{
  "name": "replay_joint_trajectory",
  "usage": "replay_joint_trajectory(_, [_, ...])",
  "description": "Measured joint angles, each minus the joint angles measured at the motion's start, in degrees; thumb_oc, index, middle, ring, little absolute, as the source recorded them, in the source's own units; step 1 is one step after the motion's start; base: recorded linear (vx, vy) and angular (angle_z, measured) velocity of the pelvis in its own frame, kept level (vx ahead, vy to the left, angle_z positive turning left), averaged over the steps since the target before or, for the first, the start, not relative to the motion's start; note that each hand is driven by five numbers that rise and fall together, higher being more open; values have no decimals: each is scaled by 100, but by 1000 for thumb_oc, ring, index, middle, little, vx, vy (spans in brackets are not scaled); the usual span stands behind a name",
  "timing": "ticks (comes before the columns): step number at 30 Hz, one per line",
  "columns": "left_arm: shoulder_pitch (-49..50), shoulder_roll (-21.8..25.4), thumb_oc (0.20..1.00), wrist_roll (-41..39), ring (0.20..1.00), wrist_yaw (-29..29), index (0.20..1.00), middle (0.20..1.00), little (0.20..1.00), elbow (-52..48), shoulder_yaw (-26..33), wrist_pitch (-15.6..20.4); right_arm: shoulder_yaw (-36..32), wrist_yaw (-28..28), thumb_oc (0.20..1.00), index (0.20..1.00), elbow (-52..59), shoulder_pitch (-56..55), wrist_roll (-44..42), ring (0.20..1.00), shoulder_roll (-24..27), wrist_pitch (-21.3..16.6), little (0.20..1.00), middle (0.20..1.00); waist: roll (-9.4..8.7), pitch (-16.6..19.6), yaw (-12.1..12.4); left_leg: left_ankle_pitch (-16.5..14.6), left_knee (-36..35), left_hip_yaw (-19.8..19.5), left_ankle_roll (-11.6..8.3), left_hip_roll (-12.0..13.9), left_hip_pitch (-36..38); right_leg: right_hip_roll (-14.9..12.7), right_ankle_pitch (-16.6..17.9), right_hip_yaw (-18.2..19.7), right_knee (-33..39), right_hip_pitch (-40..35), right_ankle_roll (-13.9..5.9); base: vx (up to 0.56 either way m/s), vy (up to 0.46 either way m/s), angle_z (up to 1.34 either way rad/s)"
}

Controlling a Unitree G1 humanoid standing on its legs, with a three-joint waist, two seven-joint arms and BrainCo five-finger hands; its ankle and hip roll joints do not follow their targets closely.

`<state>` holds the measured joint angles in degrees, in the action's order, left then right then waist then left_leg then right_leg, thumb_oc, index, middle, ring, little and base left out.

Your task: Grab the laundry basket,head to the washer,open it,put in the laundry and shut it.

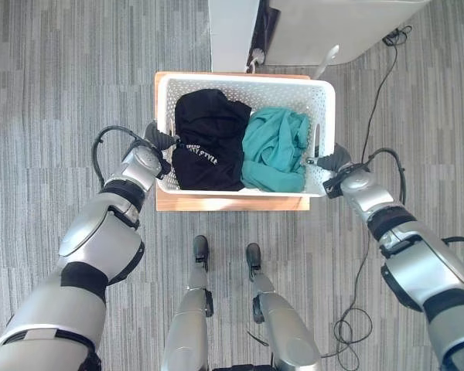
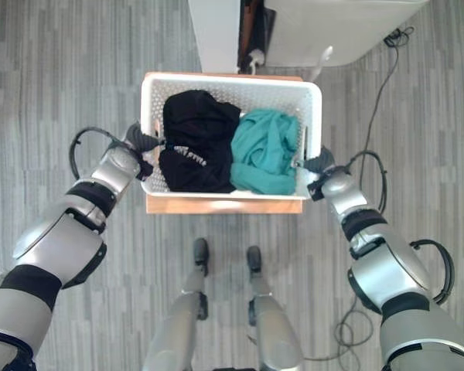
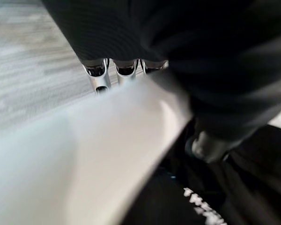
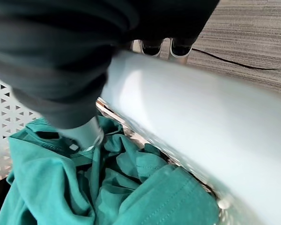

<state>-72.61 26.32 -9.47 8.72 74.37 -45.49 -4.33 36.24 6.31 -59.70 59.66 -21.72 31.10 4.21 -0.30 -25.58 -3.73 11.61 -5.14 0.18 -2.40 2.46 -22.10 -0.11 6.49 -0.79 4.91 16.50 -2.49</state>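
Now left robot hand (image 1: 156,141) and right robot hand (image 1: 330,161) closing on basket (image 1: 243,89) rims, carpet (image 1: 54,93) around

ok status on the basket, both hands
Left hand and right hand closing on the white laundry basket rims. Black garment and teal garment inside. Basket on wooden stand, not lifted.

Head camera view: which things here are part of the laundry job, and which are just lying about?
Part of the job:
- white laundry basket
- black garment inside it
- teal garment inside it
- left hand and right hand, closing on the basket's two side rims

Just there:
- wooden stand under the basket
- white unit behind it
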Motion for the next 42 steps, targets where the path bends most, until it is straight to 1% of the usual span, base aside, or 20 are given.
replay_joint_trajectory(2, [70,107,200,165,200,-4,200,200,200,-186,-84,27,3,23,200,200,124,-71,8,200,58,1,200,200,0,0,7,0,0,12,0,1,-9,-1,2,9,0,14,-1,2,2,-2])
replay_joint_trajectory(9, [208,28,200,385,200,125,200,200,200,-387,49,43,-130,121,200,200,477,-368,231,200,264,9,200,200,0,0,53,1,0,0,2,-4,22,-5,2,-2,0,-29,-1,13,0,1])
replay_joint_trajectory(15, [759,-86,200,304,200,59,200,200,200,-816,163,34,-367,97,200,200,846,-937,284,200,493,109,200,200,17,-2,53,1,-1,-115,2,-11,450,-18,-7,-123,-1,-479,-8,96,13,5])
replay_joint_trajectory(18, [1187,61,200,272,200,-134,200,200,200,-1626,170,42,-803,-125,200,200,1196,-1463,362,200,718,134,200,200,46,-17,99,0,-8,-113,3,-31,815,-41,-28,-136,2,-848,-25,120,44,1])
replay_joint_trajectory(19, [1354,29,200,271,200,-126,200,200,200,-1766,172,63,-828,-135,200,200,1221,-1626,382,200,746,128,200,200,79,109,101,-44,-12,-120,42,-37,902,-56,-82,-140,4,-934,-59,165,85,0])
replay_joint_trajectory(20, [1605,129,200,275,200,-223,200,200,200,-2312,204,52,-1295,-279,200,200,1503,-1995,453,200,877,130,200,200,158,231,121,-256,-13,-92,99,-61,1036,-85,-199,-132,4,-1052,-1,115,69,-2])
replay_joint_trajectory(22, [1776,122,200,277,200,-296,200,200,200,-2634,259,82,-1495,-365,200,200,1658,-2225,458,200,1036,127,200,200,246,337,103,-288,-13,-64,128,-104,1161,-133,-220,-113,3,-1172,-1,91,64,-7])
replay_joint_trajectory(24, [1907,125,200,277,200,-351,200,200,200,-2820,317,77,-1656,-471,200,200,1846,-2471,462,200,1105,127,200,200,265,359,91,-321,-13,15,173,-126,1349,-168,-212,-62,2,-1338,-17,66,71,-13])
replay_joint_trajectory(26, [2029,94,200,277,200,-472,200,200,200,-2814,368,91,-1795,-595,200,200,2119,-2755,540,200,1167,185,200,200,282,380,-27,-369,-12,59,256,-207,1615,-237,-248,8,0,-1567,-70,74,101,-14])
replay_joint_trajectory(28, [2152,8,200,279,200,-547,200,200,200,-2813,379,86,-1844,-674,200,200,2139,-2917,651,200,1168,223,200,200,311,437,-60,-418,-13,167,318,-255,1803,-297,-273,41,1,-1715,-107,-8,142,-21])
replay_joint_trajectory(31, [2179,-217,200,280,200,-577,200,200,200,-2597,371,67,-1872,-752,200,200,2031,-2948,679,200,1185,301,200,200,413,559,-208,-453,-11,216,372,-347,1877,-390,-276,76,-38,-1734,-157,-184,176,-17])
replay_joint_trajectory(33, [2172,-266,200,282,200,-685,200,200,200,-2378,359,83,-1820,-852,200,200,1959,-2899,687,200,1184,327,200,200,463,590,-218,-500,-12,376,433,-386,1949,-454,-348,255,-182,-1652,-292,-218,123,-49])
replay_joint_trajectory(34, [2168,-332,200,280,200,-679,200,200,200,-2246,345,113,-1648,-893,200,200,1756,-2741,688,200,1184,326,200,200,470,609,-267,-502,-10,476,434,-399,1961,-478,-334,352,-272,-1539,-363,-208,61,-64])
replay_joint_trajectory(35, [2078,-445,200,278,200,-734,200,200,200,-1943,245,124,-1452,-938,200,200,1444,-2482,690,200,1172,352,200,200,510,634,-219,-555,-11,668,489,-410,1976,-503,-430,410,-466,-1391,-447,-310,94,-61])
replay_joint_trajectory(37, [2084,-467,200,279,200,-717,200,200,200,-1929,236,132,-1369,-924,200,200,1377,-2395,693,200,1160,361,200,200,509,638,-295,-547,13,856,511,-458,1940,-488,-357,464,-587,-1190,-476,-370,100,-61])
replay_joint_trajectory(38, [2081,-409,200,280,200,-719,200,200,200,-1910,213,96,-1204,-897,200,200,1361,-2263,696,200,1137,436,200,200,517,640,-239,-550,27,1100,577,-389,1905,-424,-149,250,-601,-1038,-458,-376,81,-127])
replay_joint_trajectory(39, [2069,-302,200,275,200,-740,200,200,200,-1904,183,58,-1070,-923,200,200,1380,-2164,698,200,1128,466,200,200,525,637,-62,-618,57,1490,706,-193,1894,-416,96,-510,-516,-944,-308,-260,61,-136])
replay_joint_trajectory(40, [2075,-322,200,274,200,-755,200,200,200,-1920,193,54,-1055,-936,200,200,1352,-2179,699,200,1143,466,200,200,524,638,-51,-636,102,1712,733,-143,1937,-509,-334,-994,-1034,-873,-144,-224,46,-126])
replay_joint_trajectory(41, [2078,-321,200,278,200,-779,200,200,200,-1927,193,55,-938,-921,200,200,1250,-2142,699,200,1115,470,200,200,523,638,18,-768,343,1892,801,-35,1902,-701,-819,-1317,-2100,-696,-90,-115,3,-91])
replay_joint_trajectory(42, [2081,-306,200,278,200,-776,200,200,200,-1911,182,52,-921,-964,200,200,1280,-2162,699,200,1124,485,200,200,523,643,121,-826,398,2062,866,51,1994,-946,-1179,-1563,-2918,-660,-104,-186,-19,-92])
